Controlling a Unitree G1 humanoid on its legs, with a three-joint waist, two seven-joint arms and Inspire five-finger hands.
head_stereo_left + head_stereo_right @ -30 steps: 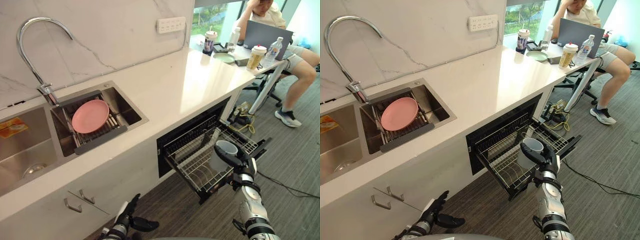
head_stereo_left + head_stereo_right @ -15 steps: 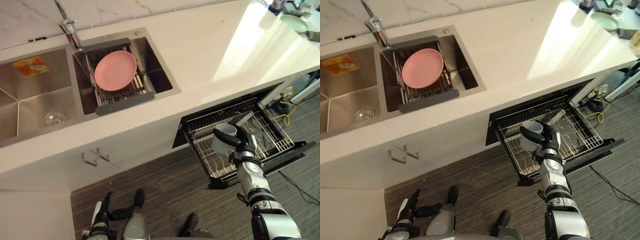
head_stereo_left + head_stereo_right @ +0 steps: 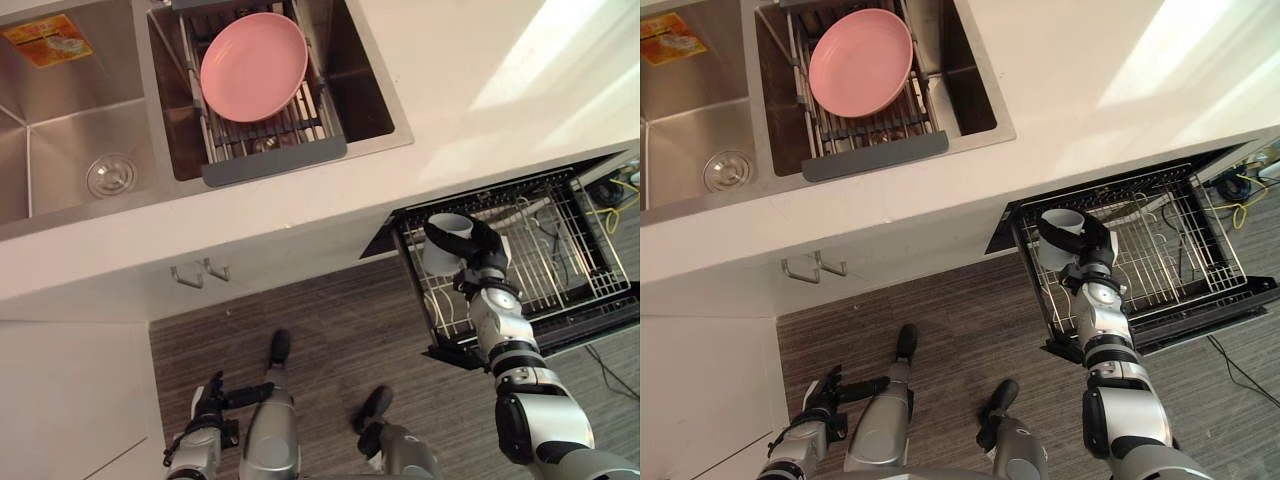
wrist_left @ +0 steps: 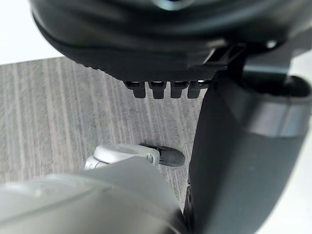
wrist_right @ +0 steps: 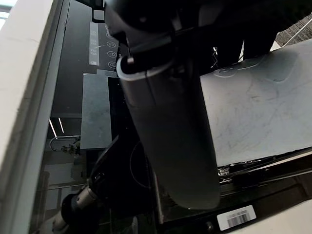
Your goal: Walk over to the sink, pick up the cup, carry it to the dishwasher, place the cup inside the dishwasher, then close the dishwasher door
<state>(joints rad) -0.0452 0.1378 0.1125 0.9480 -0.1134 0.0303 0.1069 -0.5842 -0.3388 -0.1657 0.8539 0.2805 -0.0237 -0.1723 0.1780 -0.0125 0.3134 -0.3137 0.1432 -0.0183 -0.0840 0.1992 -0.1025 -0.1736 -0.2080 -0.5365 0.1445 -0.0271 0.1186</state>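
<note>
**Q:** What do the containers hold?

**A:** Sink (image 3: 362, 92): a drain rack (image 3: 275, 163) bearing a pink plate (image 3: 253, 66). Dishwasher rack (image 3: 565, 250), drawn out below the counter's (image 3: 470, 60) front edge: the cup (image 3: 442, 250) is over its left end, mouth up. The right hand (image 3: 487, 248) clasps it, fingers and thumb curled round its wall. Contact with the wires cannot be told.

**Q:** And the room about the edges?

**A:** The floor (image 3: 330, 320) runs along the counter's front. The left hand (image 3: 207, 408) hangs low there, well apart from the rack, fingers loosely straight.

The white counter (image 3: 450, 100) holds a steel sink (image 3: 60, 125), where a pink plate (image 3: 253, 65) lies on a drain rack (image 3: 275, 162).
</note>
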